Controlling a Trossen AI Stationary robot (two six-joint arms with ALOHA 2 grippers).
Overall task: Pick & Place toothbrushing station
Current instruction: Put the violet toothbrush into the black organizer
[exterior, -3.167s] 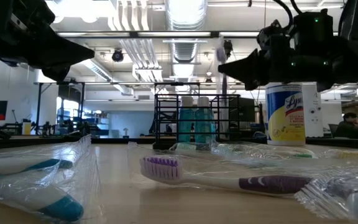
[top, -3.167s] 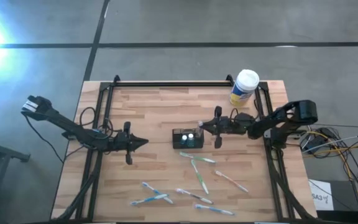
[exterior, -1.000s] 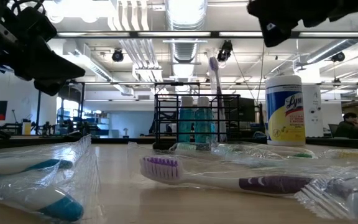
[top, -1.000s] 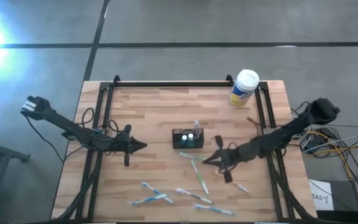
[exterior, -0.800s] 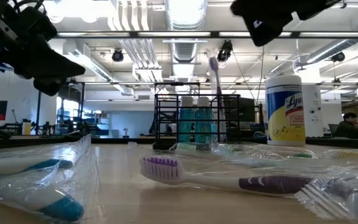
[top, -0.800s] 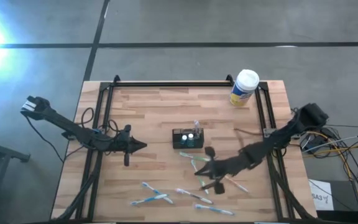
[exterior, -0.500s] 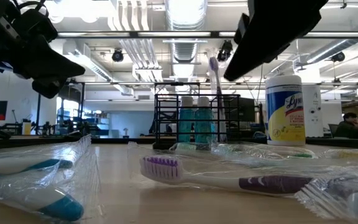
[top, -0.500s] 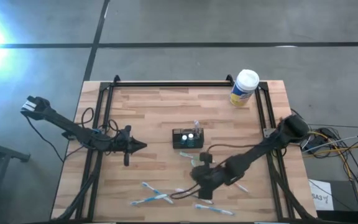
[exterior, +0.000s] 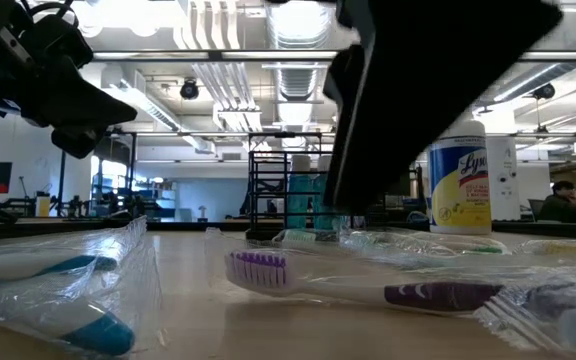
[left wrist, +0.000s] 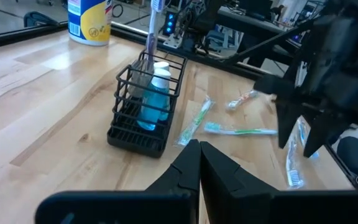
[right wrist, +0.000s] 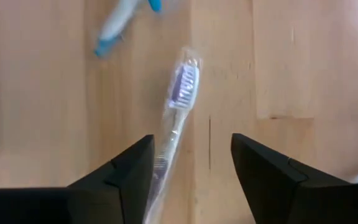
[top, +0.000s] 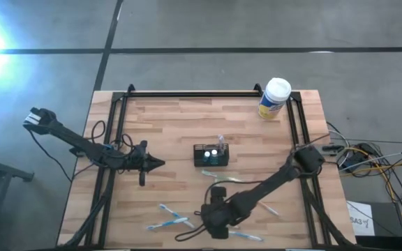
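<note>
The right hand (right wrist: 191,163), fingers spread, hovers over a wrapped purple toothbrush (right wrist: 178,106), seemingly not touching; the left hand (left wrist: 199,163), pressed together, waits beside the toothbrushing station (left wrist: 143,107).

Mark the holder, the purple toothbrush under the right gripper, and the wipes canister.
Holder (left wrist: 143,118): left wrist view, front wire wall.
Purple toothbrush (right wrist: 184,81): right wrist view, bristle head.
Wipes canister (top: 273,100): high view, yellow side below cap.

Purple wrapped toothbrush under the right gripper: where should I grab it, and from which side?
Take the purple toothbrush at mid-handle, coming straight down. It lies flat on the table, between the open right gripper fingers, so closing across the narrow handle looks safest.
</note>
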